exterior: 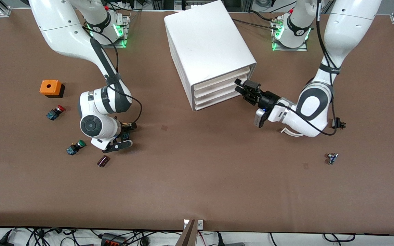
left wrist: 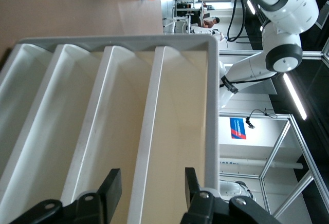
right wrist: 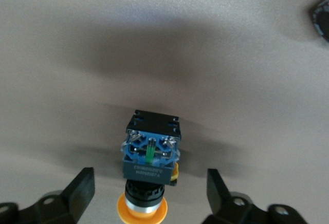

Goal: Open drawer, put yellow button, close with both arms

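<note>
The left gripper [exterior: 243, 89], right of centre in the front view, is at the cabinet [exterior: 210, 51] front, its fingers [left wrist: 112, 185] apart with the front lip of the top drawer [left wrist: 177, 131] between them; no pinch on the lip shows yet, so it counts as released. The right gripper [exterior: 121, 136], in the lower left part of the front view, hangs low over the table [exterior: 197, 177] with its fingers [right wrist: 82, 188] spread wide on either side of the yellow button [right wrist: 150, 167]. The button lies on its side on the brown surface, the orange-yellow cap toward the wrist camera at the bottom of the right wrist view, and nothing touches it.

In the front view the drawer looks flush with the three below it, so I judge it not yet opened. Everything is left to do: grip the lip and pull, close on the button, lift it, carry it to the drawer, drop it in, then push the drawer shut with both arms.

Around the right gripper, at the left of the front view, lie a green button [exterior: 75, 147], a red button [exterior: 55, 112], an orange box [exterior: 50, 87] and a small dark block [exterior: 103, 161]. A small part [exterior: 332, 158] sits alone at lower right.
</note>
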`<move>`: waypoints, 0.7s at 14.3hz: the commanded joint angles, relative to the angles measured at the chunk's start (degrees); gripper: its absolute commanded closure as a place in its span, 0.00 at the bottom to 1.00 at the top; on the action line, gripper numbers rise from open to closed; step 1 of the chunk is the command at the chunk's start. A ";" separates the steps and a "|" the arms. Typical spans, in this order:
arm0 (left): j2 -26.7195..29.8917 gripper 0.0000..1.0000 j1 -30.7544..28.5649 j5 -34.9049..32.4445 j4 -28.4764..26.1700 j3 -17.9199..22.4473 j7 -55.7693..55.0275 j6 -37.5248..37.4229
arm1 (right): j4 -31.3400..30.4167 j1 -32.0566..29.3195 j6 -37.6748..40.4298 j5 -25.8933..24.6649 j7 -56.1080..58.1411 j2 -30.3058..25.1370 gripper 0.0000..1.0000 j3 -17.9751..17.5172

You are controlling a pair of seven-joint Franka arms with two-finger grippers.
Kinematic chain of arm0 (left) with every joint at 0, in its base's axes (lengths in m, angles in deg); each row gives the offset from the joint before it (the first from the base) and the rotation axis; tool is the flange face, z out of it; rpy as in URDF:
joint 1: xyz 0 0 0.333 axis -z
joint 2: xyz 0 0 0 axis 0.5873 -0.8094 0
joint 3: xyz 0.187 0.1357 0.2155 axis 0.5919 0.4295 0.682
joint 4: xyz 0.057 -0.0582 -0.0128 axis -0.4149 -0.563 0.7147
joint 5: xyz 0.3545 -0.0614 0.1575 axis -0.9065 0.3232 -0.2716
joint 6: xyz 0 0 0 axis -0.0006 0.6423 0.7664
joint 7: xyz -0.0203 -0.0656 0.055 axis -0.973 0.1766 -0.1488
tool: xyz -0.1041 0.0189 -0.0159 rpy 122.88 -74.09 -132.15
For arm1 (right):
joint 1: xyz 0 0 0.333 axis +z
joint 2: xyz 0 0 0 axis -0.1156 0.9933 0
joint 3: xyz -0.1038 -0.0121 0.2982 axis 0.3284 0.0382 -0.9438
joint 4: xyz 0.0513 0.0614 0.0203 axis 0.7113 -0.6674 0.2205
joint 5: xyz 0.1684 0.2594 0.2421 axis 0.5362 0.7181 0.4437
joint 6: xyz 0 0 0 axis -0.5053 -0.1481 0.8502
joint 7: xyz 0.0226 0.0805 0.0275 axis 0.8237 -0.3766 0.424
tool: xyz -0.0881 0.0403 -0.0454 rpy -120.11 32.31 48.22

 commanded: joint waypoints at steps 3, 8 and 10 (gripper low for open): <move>1.13 0.47 0.24 1.52 -5.72 -1.37 7.48 2.01 | 0.51 0.36 -0.07 0.86 0.00 -0.11 0.55 0.24; 1.22 0.88 -0.11 1.52 -6.78 -1.46 8.46 2.01 | 2.79 0.27 0.20 0.68 0.79 -0.28 0.90 0.24; 1.04 0.93 -0.37 1.35 -6.17 -1.37 8.20 2.10 | 4.81 0.27 0.55 0.68 1.15 -0.81 0.91 0.33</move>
